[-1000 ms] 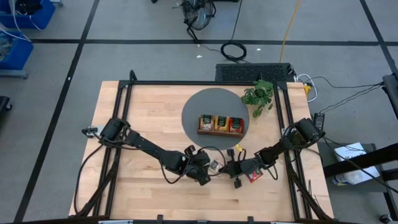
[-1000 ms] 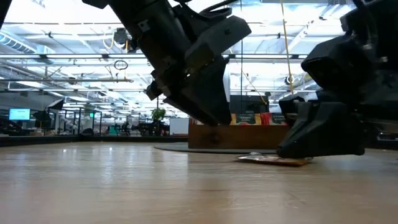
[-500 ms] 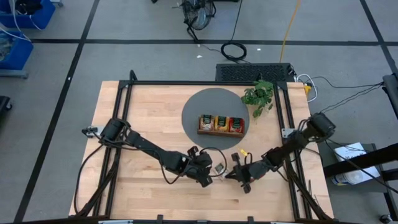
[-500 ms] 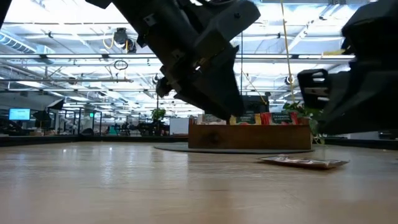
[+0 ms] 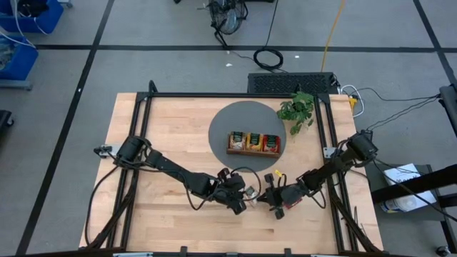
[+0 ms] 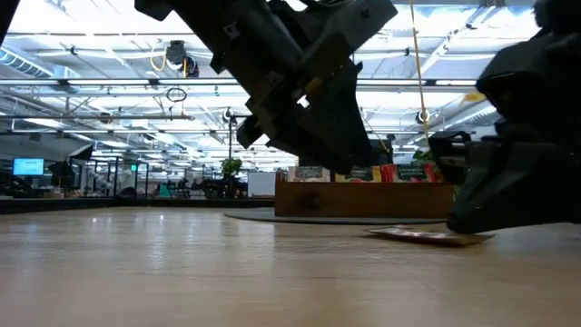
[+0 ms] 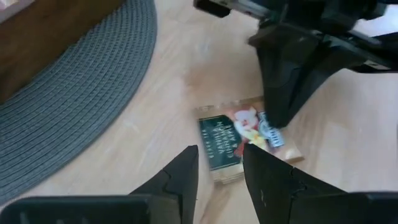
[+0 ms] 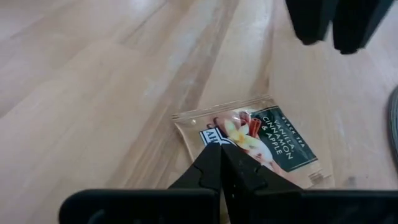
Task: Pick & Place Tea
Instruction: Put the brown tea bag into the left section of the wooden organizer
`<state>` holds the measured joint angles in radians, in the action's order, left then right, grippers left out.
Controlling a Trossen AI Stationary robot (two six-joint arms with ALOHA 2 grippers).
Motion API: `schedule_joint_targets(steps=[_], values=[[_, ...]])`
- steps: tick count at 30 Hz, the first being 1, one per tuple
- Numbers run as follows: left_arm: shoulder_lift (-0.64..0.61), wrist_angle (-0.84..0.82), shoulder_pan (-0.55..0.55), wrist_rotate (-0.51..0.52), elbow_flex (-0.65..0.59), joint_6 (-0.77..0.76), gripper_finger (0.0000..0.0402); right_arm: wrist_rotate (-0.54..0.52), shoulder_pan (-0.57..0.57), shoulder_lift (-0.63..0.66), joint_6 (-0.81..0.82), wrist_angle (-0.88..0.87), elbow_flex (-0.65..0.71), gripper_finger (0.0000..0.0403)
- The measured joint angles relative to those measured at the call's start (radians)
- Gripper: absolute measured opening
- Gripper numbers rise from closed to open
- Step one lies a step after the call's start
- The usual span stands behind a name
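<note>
High view: left gripper and right gripper nose to nose at front of table. Tea packet between them, partly hidden here. Tray on grey mat, well apart.

Low view: tea packet flat on table, tray behind.

Left wrist view: fingers a little apart, holding nothing, tea packet just past tips.

Right wrist view: fingers pressed together, empty, tips over tea packet.

Risk: flat packet slides away when pinched; grippers so near may bump.

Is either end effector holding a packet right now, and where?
No. The one loose packet lies flat on the table; the right end effector is shut at its edge, the left open above it.
</note>
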<state>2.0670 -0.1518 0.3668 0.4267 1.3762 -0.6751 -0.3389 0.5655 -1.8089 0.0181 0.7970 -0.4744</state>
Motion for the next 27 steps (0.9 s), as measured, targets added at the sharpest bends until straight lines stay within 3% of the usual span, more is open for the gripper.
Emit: schedule_joint_targets(steps=[7, 13, 23, 27], values=[[0.014, -0.001, -0.007, -0.010, 0.001, -0.017, 0.0129, 0.037, -0.030, -0.035, 0.029, -0.002, -0.001, 0.0000], [0.065, 0.006, -0.031, -0.097, 0.000, -0.044, 0.0135, 0.052, -0.036, -0.038, 0.033, -0.030, 0.002, 0.0000], [0.091, 0.036, -0.071, -0.189, 0.002, -0.093, 0.0249, 0.055, -0.049, -0.062, 0.057, -0.003, 0.028, 0.0000], [0.099, 0.048, -0.079, -0.240, 0.003, -0.107, 0.0273, 0.079, -0.062, -0.103, 0.056, 0.037, 0.027, 0.0000]])
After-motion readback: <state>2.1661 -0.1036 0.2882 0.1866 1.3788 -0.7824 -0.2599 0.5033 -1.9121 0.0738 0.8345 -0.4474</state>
